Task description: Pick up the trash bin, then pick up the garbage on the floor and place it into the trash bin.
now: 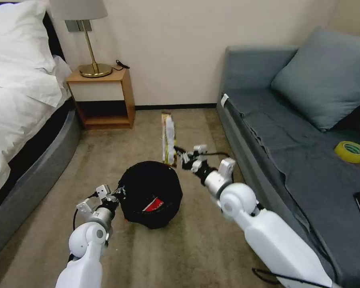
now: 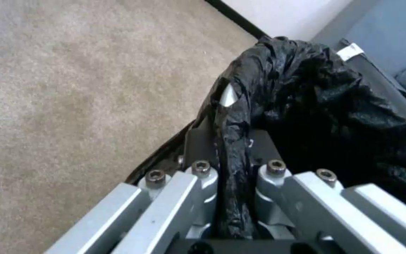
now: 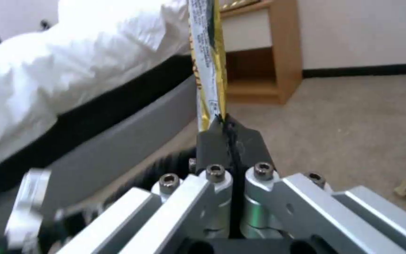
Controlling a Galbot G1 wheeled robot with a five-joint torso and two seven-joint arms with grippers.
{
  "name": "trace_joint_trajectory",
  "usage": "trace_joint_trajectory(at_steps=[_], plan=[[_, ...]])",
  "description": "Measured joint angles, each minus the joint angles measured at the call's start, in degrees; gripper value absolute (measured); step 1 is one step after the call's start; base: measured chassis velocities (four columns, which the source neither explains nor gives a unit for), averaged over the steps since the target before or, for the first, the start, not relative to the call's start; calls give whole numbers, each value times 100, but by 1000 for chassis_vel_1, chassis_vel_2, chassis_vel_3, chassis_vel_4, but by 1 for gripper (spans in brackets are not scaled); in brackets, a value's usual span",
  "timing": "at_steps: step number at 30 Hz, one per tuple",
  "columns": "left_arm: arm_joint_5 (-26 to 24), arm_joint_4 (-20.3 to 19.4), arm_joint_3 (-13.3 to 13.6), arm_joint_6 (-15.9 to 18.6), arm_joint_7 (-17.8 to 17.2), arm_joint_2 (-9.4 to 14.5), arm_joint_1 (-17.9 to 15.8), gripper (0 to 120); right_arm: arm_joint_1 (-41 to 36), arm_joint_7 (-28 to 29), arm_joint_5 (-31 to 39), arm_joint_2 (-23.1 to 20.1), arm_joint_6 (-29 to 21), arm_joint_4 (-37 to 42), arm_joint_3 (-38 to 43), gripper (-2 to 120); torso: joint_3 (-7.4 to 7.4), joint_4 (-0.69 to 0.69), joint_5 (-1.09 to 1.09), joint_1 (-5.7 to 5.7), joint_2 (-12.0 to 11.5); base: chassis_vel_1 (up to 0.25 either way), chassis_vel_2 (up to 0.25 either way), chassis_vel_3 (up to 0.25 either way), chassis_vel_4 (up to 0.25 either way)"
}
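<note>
left gripper (image 2: 233, 176) fingers pinch trash bin (image 1: 150, 192) rim | red-white wrapper (image 1: 153, 205) inside | right gripper (image 3: 229, 141) fingers hold gold wrapper (image 3: 208, 63)

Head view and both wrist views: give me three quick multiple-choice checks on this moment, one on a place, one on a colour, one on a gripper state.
1. Where is the yellow tape roll?
A. on the sofa
B. on the nightstand
C. on the carpet

2. What colour is the bag lining the trash bin?
A. white
B. black
C. blue

3. What is the right gripper doing?
A. hanging open
B. shut on nothing
C. shut on the long gold wrapper

Answers:
1. A, the roll lies on the sofa seat.
2. B, crinkly black plastic covers the bin, and the left gripper is shut on its rim.
3. C, the wrist view shows the wrapper's end pinched between the closed fingers.
</note>
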Motion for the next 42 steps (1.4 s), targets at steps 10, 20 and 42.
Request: trace_joint_trajectory(at_steps=[10,20,42], plan=[[-7,-62,5,3,20,-29,48,5,-284,-72,-543,105,16,-6,-611,0,0,0,-1,0,0,0,0,0,0],[-148,-195,-126,19,31,-21,159,5,-265,-187,-858,359,28,-261,-778,8,0,1,-1,0,0,0,0,0,0],[-425,-790,-503,-46,-186,36,351,5,-167,34,-2605,372,815,-266,154,88,0,1,0,0,0,0,0,0,0]])
